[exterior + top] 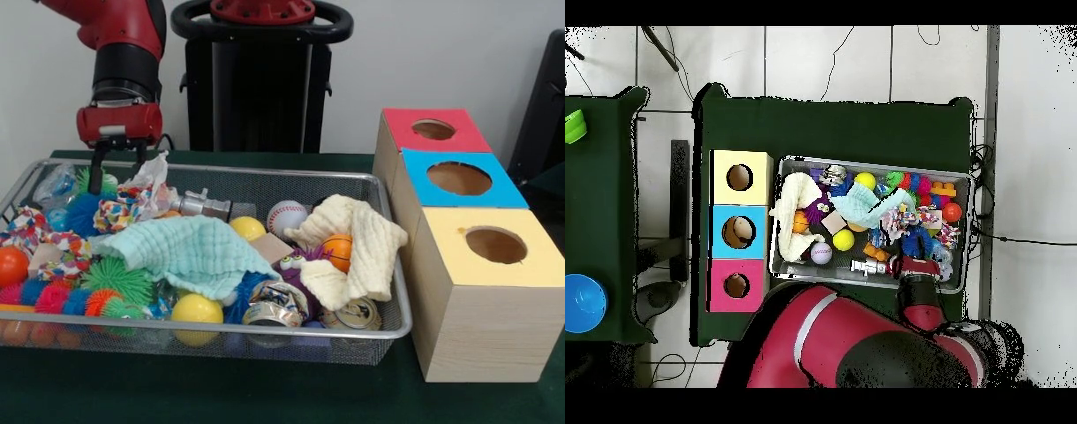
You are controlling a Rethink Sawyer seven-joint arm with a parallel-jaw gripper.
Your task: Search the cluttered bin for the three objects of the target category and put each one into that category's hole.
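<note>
No readable writing anywhere that I can spot; the crushed can at the front of the bin has a printed label, but it's too small to make out.

The wire mesh bin is packed. A mint green cloth is draped across the middle and a cream cloth is bunched up at the end nearest the boxes, wrapped partly around a small orange basketball. There's a baseball toward the back, a yellow ball at the front rail and another yellow one peeking from behind the green cloth. A second can sits next to the can. The other end is all spiky rubber balls in green, pink and blue, plus knotted rope toys and an orange ball.

Beside the bin, three wooden boxes stand in a row touching each other, each with a round hole on top: red, blue, yellow.

The hand hangs over the back corner of the bin at the rope toy end, its two dark fingers spread apart with nothing between them, tips just above the clutter.

The overhead view adds stuff the front one misses: a second green table to the side with a blue bowl and a green thing at its edge, and cables on the tiled floor. From above the hand is visible at the end of the arm.
</note>
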